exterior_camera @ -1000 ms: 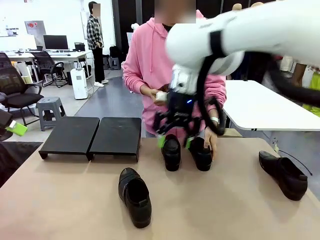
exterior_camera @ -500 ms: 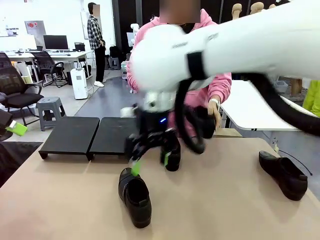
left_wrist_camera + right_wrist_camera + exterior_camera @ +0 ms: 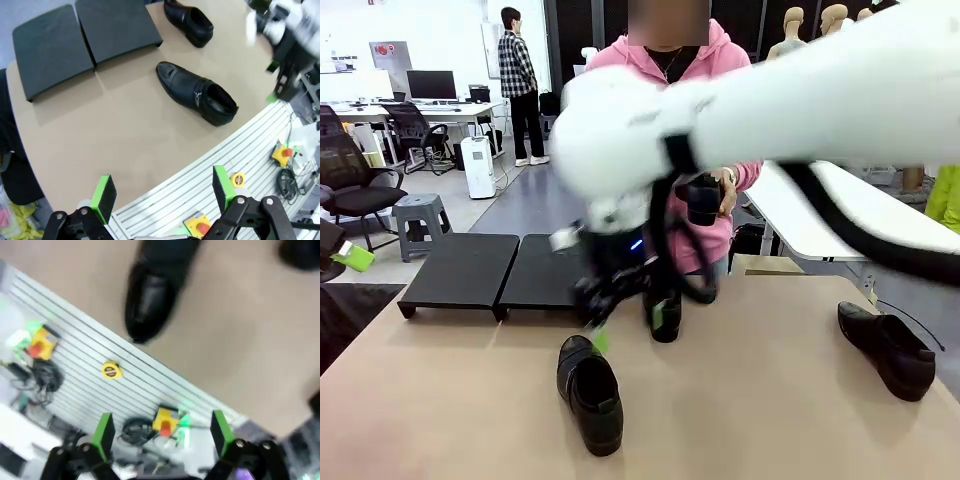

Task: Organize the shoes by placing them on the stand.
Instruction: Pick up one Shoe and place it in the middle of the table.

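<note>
**Four loafers off the stand, both end effectors wide and empty**

Closest to us, the left end effector (image 3: pixel 162 190) hangs high above the near edge of the tabletop (image 3: pixel 125 130). Its green pads are spread wide with nothing between them. We judge it is parked there to leave the working area free for the other arm.

Just beyond, the nearest loafer (image 3: pixel 590 393) sits upright on its sole, alone on the bare surface and open to a grasp from above. The right end effector (image 3: pixel 630 327) sweeps quickly, well above and behind it, on an arm that reaches across the middle. Its pads are also wide apart and hold nothing. The right wrist view shows a dark shoe ahead of the fingers, but it is too blurred to make out more. We read the quick sweep as the arm just passing through, so a pick does not look like the step in hand.

The second loafer (image 3: pixel 665 318) stands just behind that end effector, partly hidden by it. The third loafer (image 3: pixel 886 348) lies well apart, near the right edge.

Farther back on the left, the stand (image 3: pixel 460 270) shows two flat panels side by side, and neither carries a shoe.

At the far side, the person (image 3: pixel 720 55) holds a fourth loafer (image 3: pixel 705 200) in one hand (image 3: pixel 727 192) at chest height. We cannot tell whether it is meant for handing over or for setting down.
</note>
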You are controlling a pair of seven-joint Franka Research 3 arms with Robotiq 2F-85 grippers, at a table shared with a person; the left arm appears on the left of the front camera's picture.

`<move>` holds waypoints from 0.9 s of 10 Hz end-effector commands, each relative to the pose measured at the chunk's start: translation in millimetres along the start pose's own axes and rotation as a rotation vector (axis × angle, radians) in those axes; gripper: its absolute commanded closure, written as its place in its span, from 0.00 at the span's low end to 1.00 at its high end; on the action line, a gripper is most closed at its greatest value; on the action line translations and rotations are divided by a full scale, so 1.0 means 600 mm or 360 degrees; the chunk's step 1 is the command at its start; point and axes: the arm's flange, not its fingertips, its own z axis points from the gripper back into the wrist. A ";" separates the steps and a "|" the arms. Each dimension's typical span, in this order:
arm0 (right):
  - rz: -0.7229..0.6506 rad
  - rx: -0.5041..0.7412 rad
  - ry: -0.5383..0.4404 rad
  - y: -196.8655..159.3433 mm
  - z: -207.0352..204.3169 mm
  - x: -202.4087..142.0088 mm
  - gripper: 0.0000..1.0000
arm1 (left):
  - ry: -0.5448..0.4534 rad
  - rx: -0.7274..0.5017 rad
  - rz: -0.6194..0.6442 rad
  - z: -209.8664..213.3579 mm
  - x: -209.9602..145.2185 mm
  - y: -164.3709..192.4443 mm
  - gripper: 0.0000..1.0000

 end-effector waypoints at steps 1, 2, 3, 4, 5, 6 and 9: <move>-0.0479 0.0287 -0.0037 -0.210 0.087 -0.136 0.00 | -0.0022 -0.0023 -0.0004 -0.002 0.001 0.002 0.00; -0.0748 0.0448 -0.0135 -0.308 0.103 -0.206 0.00 | -0.0022 -0.0023 -0.0004 -0.002 0.001 0.002 0.00; -0.0938 0.0573 -0.0190 -0.387 0.104 -0.271 0.00 | -0.0022 -0.0023 -0.0004 -0.002 0.001 0.002 0.00; -0.1033 0.0718 -0.0221 -0.454 0.098 -0.331 0.00 | -0.0022 -0.0023 -0.0004 -0.002 0.001 0.002 0.00; -0.1099 0.0803 -0.0271 -0.506 0.089 -0.377 0.00 | -0.0022 -0.0023 -0.0004 -0.002 0.001 0.002 0.00; -0.1131 0.0941 -0.0355 -0.560 0.073 -0.430 0.00 | -0.0022 -0.0023 -0.0004 -0.002 0.001 0.002 0.00; -0.1380 0.1230 -0.0741 -0.654 0.005 -0.561 0.00 | -0.0022 -0.0023 -0.0004 -0.002 0.001 0.002 0.00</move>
